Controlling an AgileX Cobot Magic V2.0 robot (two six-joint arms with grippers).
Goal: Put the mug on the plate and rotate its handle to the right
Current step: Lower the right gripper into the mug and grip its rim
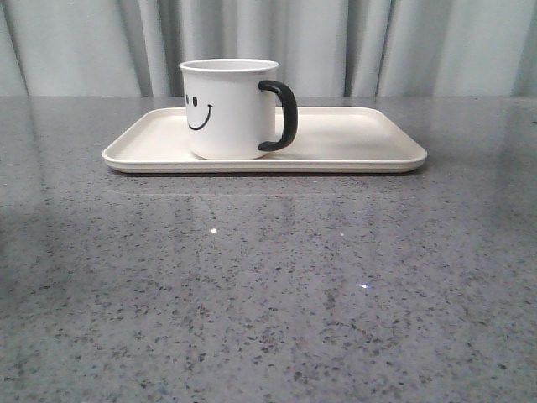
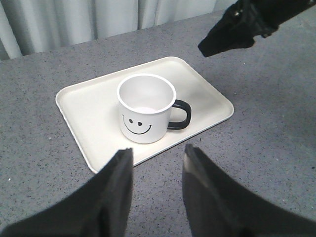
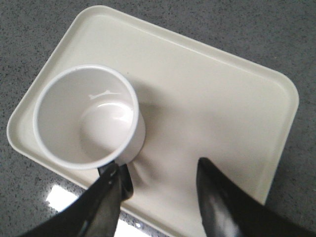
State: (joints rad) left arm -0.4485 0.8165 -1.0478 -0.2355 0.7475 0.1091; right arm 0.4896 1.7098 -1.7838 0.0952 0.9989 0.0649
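The grey bench (image 1: 268, 294) is carrying the plate (image 1: 361, 138), where the mug (image 1: 228, 109) is sitting left of centre, handle (image 1: 284, 116) pointing right; both claws, left (image 2: 157, 163) and right (image 3: 160, 180), are hanging apart, empty, suggesting release.

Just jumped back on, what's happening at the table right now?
The mug stands upright on the plate, toward its left part, with the handle pointing right in the front view. Nothing is holding it. The left hand hangs open short of the plate's near edge. The right hand is open above the plate, well above the handle, apparently not gripping it.
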